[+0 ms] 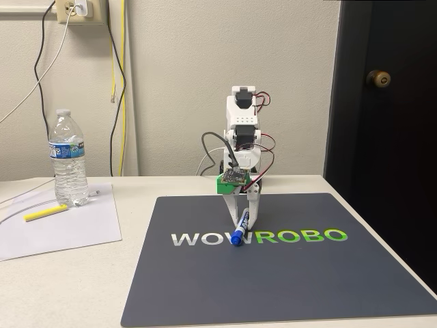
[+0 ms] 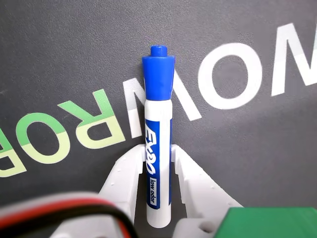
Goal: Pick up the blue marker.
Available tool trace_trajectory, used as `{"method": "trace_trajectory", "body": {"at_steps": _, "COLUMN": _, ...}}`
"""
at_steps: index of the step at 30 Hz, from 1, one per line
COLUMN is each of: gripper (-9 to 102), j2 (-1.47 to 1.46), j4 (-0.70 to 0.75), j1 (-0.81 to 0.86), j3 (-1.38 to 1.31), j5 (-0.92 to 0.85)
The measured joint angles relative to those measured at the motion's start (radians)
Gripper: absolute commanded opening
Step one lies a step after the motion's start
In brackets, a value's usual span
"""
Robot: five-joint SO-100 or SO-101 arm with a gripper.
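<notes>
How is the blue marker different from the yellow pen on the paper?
The marker is white with a blue cap; the pen is all yellow. The marker looks thicker, the pen thinner. The marker sits between the gripper's fingers over the dark mat; the pen lies alone on white paper beside a water bottle. Both are writing tools.

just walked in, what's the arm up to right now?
The arm is reaching down onto the dark WOWROBO mat, and its gripper sits around the blue marker, one white finger on each side of the barrel. The blue cap points away from the gripper. In the fixed view the cap end looks to be at or near the mat, so a lift isn't clear yet. Off to the left, a water bottle and a yellow highlighter rest on a sheet of paper.
</notes>
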Motion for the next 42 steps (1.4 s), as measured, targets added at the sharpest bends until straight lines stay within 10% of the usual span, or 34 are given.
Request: {"method": "trace_trajectory", "body": {"at_steps": 42, "gripper": 4, "j2": 0.854, "j4": -0.158, "j1": -0.002, "j3": 0.011, "j5": 1.183}}
